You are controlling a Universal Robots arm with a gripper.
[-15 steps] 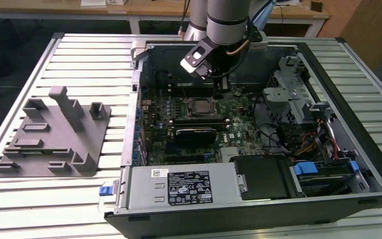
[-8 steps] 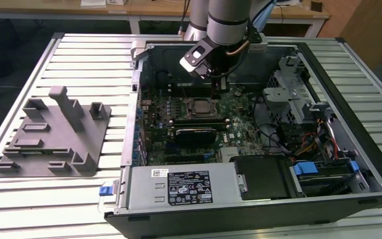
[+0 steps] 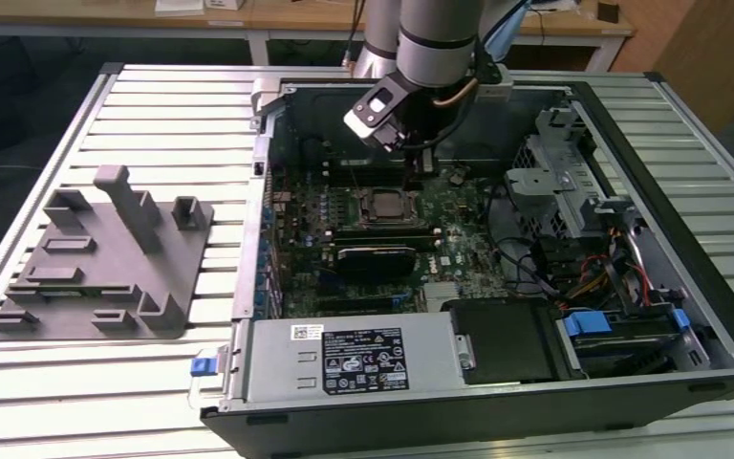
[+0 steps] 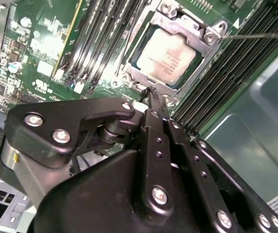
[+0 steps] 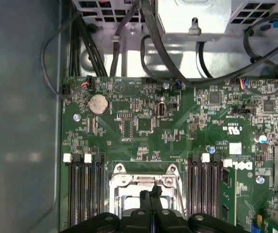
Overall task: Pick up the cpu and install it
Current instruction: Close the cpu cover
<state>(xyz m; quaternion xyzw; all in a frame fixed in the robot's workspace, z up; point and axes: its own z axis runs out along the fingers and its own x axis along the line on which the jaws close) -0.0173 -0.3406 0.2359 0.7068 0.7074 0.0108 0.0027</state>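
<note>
The cpu [image 4: 169, 57], a small square chip with a silvery top, lies flat in the motherboard socket with a metal frame [image 4: 197, 30] around it. It also shows in the exterior view as the cpu [image 3: 385, 204], in the middle of the open computer case. My gripper [image 4: 152, 93] hovers a little above the socket's edge, apart from the chip. Its two thin black fingers [image 5: 156, 199] are pressed together and hold nothing. In the exterior view the gripper [image 3: 416, 158] hangs inside the case, just behind the socket.
A grey plastic fixture [image 3: 99, 268] stands on the slatted table at the exterior view's left. Inside the case are a black heatsink block [image 3: 374, 256], a power supply [image 3: 355, 359], a drive cage [image 3: 572, 186] and cables [image 5: 168, 63]. Memory slots [image 5: 85, 194] flank the socket.
</note>
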